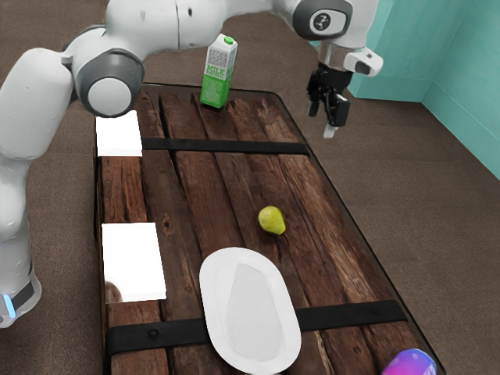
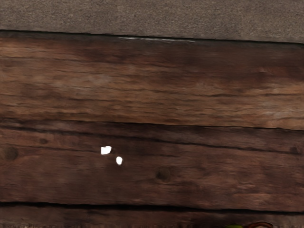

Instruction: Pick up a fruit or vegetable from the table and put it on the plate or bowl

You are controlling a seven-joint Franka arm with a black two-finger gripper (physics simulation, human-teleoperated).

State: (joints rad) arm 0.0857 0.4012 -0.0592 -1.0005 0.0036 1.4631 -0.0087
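Observation:
A small yellow-green pear (image 1: 272, 220) lies on the dark wooden table (image 1: 234, 180), near its middle. A white oval plate (image 1: 248, 312) rests on the table closer to the camera, a short way from the pear. My black gripper (image 1: 329, 123) hangs high above the table's far right edge, well away from the pear, open with nothing between its fingers. In the wrist view the planks (image 2: 152, 104) pass below my hand, and a green sliver (image 2: 233, 226) shows at the frame's edge.
A green and white milk carton (image 1: 218, 72) stands at the table's far end. Two white blocks (image 1: 119, 134) (image 1: 133, 262) lie along the exterior view's left side. A purple object (image 1: 410, 365) sits at the near right corner. Brown carpet (image 2: 152, 16) surrounds the table.

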